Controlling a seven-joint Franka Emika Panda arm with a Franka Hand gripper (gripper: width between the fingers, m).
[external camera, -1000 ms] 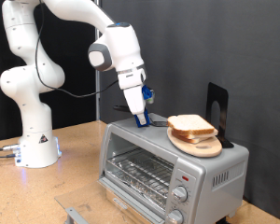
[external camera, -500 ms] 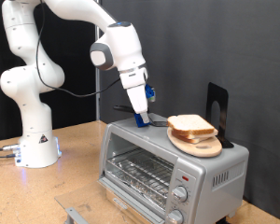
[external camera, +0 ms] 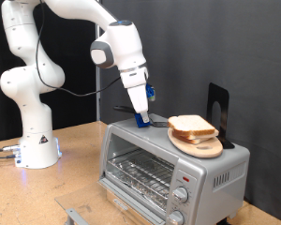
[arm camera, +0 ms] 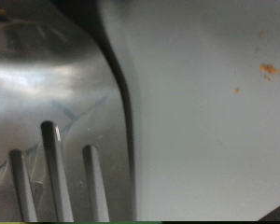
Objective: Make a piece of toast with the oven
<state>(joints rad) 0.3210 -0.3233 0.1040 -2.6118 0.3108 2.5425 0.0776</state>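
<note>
Exterior view: two slices of bread sit stacked on a round wooden board [external camera: 199, 145] on top of the oven [external camera: 169, 169], toward the view's right. Oven door looks open, folded down, wire rack visible inside, knobs at about 4 o'clock on the front. Gripper [external camera: 140, 119] is down at the oven top's back edge, about 9 o'clock from the bread and near it, apart from it. Can't tell how far the fingers are spread; nothing visibly held.

Handling guess: bread is light, soft, crumbly, easily squashed or torn. Best taken by opposite crust edges with a gentle pinch, not the middle.

Against the earlier frames: arm has barely crept, gripper in almost the same spot; bread and board unmoved.

Wrist view: very close and blurred, a shiny metal surface with dark slats, plus a pale grey surface with a few orange specks. No fingers or bread identifiable.
</note>
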